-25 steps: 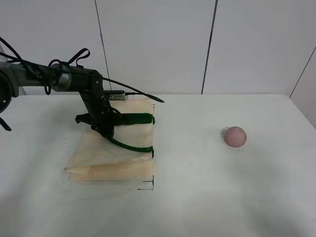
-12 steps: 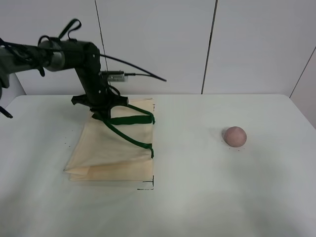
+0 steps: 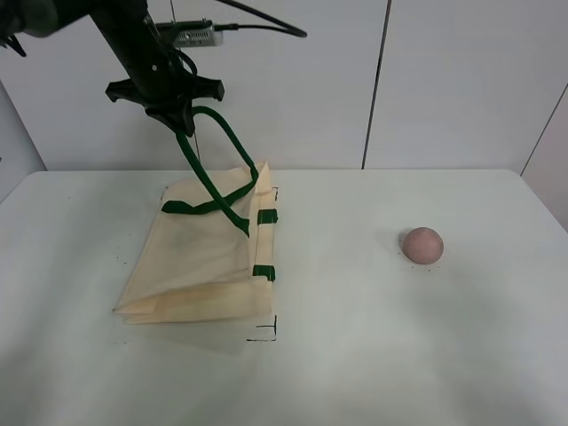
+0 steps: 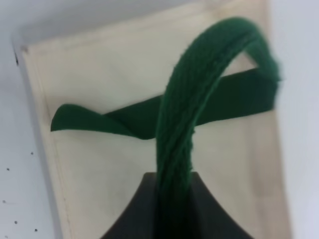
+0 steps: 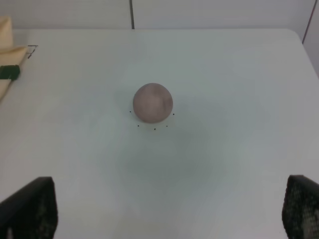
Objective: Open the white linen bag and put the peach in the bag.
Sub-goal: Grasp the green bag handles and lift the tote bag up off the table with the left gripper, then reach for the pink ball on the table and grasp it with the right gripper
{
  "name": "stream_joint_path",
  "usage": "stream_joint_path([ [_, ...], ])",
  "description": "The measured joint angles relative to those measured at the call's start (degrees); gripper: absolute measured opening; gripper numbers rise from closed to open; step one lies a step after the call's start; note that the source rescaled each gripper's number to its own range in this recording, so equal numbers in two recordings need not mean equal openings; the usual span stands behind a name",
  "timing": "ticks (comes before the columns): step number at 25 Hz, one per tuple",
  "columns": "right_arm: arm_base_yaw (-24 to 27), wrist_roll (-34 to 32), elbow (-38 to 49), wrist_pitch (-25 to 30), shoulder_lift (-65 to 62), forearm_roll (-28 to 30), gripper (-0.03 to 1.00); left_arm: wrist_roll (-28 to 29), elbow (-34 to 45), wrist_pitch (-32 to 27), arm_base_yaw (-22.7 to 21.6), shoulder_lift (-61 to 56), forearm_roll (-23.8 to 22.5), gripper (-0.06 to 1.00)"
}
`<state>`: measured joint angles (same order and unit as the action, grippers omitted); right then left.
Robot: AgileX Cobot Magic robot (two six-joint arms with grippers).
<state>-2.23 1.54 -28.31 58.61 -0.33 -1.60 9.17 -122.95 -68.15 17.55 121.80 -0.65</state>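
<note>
Count of things on the table (image 3: 373, 355): one cream cloth bag (image 3: 200, 262) and one pinkish peach (image 3: 422, 244). They sit well apart, the bag on the left half and the peach alone on the right half. The bag has two dark green handles, and two green tabs (image 3: 266, 216) show on the edge that faces the peach. Two small black corner marks (image 3: 266, 334) sit just beside that edge.

The left arm is cut off at the top corner of the high view, and the right arm does not appear there at all. In the left wrist view only a dark wedge of the left gripper (image 3: 181, 122) shows, so its fingers are hard to make out. The bag's mouth is not clear enough to judge how far it gapes.

The left gripper hangs high above the bag's far end, pointing down and clamped on the raised handle (image 3: 222, 133). That handle loops up taut and pulls the bag's upper layer off the table. The flat handle (image 3: 189, 209) lies slack across the cloth. The right gripper (image 5: 164, 211) is spread wide, with a dark fingertip at each lower corner of its view, and it holds nothing. The peach lies ahead of it on the table.
</note>
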Motion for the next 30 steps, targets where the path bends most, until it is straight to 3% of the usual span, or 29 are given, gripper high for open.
stream_joint_path([
  [11, 0.0, 0.0, 0.0, 0.0, 0.0, 0.0, 1.0, -0.86, -0.28, -0.13, 0.0, -11.14, 1.33, 0.0],
  [15, 0.0, 0.0, -0.62, -0.72, 6.3, 0.0, 1.0, -0.86, -0.28, -0.13, 0.0, -11.48, 1.33, 0.0],
  [22, 0.0, 0.19, -8.72, -8.33, 37.32, 0.0, 1.0, -0.86, -0.28, -0.13, 0.0, -11.55, 2.12, 0.0],
  [30, 0.0, 1.2, -28.12, -12.9, 79.42, -0.05, 1.0, -1.05, -0.28, -0.13, 0.0, -12.42, 2.28, 0.0],
])
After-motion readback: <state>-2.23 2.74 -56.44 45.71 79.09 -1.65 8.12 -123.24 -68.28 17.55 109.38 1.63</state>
